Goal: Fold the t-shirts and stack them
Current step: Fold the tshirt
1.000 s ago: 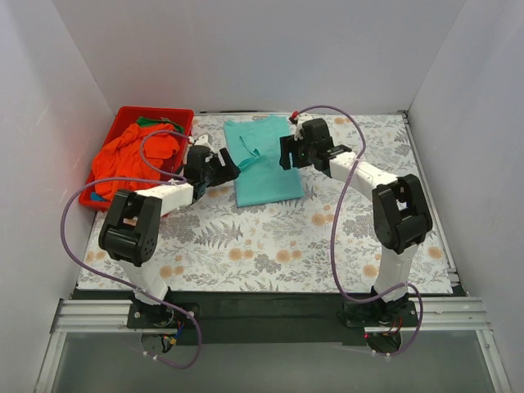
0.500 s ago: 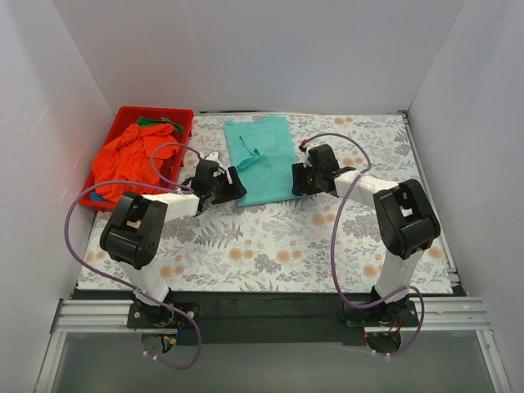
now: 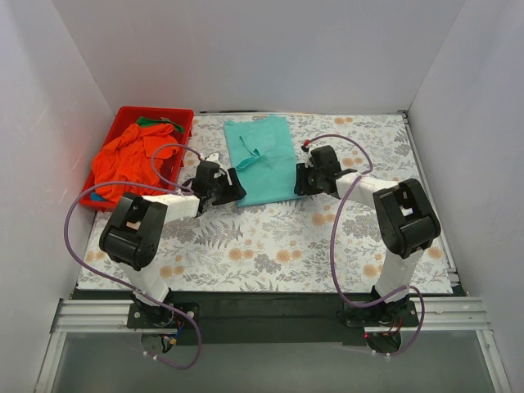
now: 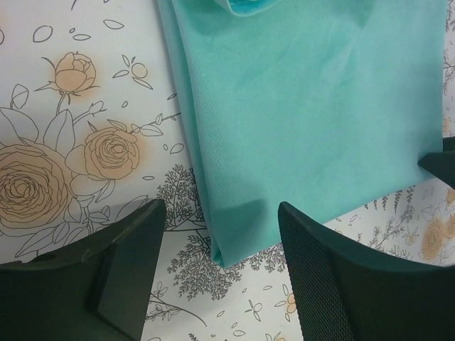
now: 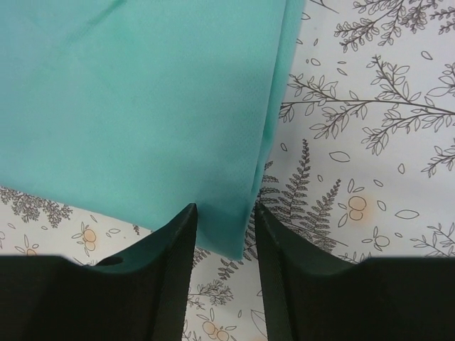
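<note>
Teal shirt [image 3: 260, 164]: it lies flat on the tabletop [image 3: 270, 246] as a long folded panel. It stretches away ahead of both sets of jaws, and its near edge spans from one set to the other.
Left jaws: you have them spread wide and low at the shirt's near-left corner. In the left wrist view that corner pokes into the gap, and the cloth runs up to the right-hand finger.
Right jaws: the gap is narrow but not closed. In the right wrist view the near-right corner sits right in the gap, and the shirt's side edge runs on ahead from it.
Contact: you cannot tell from these views whether either set is pressing on the cloth.
Ridge [image 3: 250, 151]: a small raised fold on the shirt, well ahead of the left jaws.
Orange shirt [image 3: 131, 160]: it is heaped in the bin [image 3: 155, 111], out past the left jaws on their outer side and well apart from them.
Green cloth [image 3: 151, 121]: a strip shows at the bin's far end, beyond the orange shirt.
</note>
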Controlling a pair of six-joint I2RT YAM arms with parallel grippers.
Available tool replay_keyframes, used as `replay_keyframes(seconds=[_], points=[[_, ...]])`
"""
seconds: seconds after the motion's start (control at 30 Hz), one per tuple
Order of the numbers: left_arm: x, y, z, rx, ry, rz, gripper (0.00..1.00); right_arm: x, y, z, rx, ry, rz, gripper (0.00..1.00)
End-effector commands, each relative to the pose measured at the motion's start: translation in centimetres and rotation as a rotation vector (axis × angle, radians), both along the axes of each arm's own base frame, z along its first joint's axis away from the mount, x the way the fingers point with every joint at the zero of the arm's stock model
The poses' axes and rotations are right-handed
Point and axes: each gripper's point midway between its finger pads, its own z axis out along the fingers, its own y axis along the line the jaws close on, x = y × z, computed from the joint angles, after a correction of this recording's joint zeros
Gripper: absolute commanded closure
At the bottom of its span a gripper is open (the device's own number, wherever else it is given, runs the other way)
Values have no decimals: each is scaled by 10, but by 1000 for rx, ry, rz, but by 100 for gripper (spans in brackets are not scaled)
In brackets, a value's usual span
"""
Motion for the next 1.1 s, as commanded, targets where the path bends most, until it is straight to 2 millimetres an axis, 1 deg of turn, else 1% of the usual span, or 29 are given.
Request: replay_keyframes(seconds=[0.0,0.03,0.1,0.23,0.33,0.4,0.5,0.57,0.6,0.8,0.87,0.93,0.97,1.0,1.03,1.07], points=[[-4,1,10,22,-18,3,37,-1,3,-3,34,1,4,57],[-5,1,9,27,-13,3,37,-3,2,-6,35,11,4,60],[-6,2,7,36,-9,5,37,-4,2,-7,40,15,7,63],[-9,-1,2,39,7,-4,39,-7,2,-12,40,27,5,64],[-14,-4,-3,48,23,-14,43,-9,0,-16,33,38,-2,64],[-16,-5,-6,53,32,-18,45,-11,-3,-19,26,42,-7,64],[-20,-6,-9,60,48,-21,52,-12,-3,-20,24,44,-7,64],[-22,-4,-12,75,54,-13,55,-13,-3,-20,26,47,-7,64],[-24,-4,-14,80,64,-10,58,-13,-3,-21,26,49,-6,64],[-33,-1,-20,92,88,3,65,-14,-2,-20,34,48,-4,64],[-35,-1,-25,97,99,0,73,-14,-1,-21,36,49,-3,64],[-37,-3,-28,87,113,-10,77,-13,-1,-22,38,50,-1,65],[-39,-4,-29,80,119,-14,85,-14,0,-22,39,52,0,66],[-41,-8,-31,73,125,-27,89,-14,0,-23,39,56,1,69],[-42,-8,-31,70,126,-28,94,-14,0,-23,40,55,2,75],[-43,-8,-32,72,127,-31,100,-15,0,-22,42,56,2,79]])
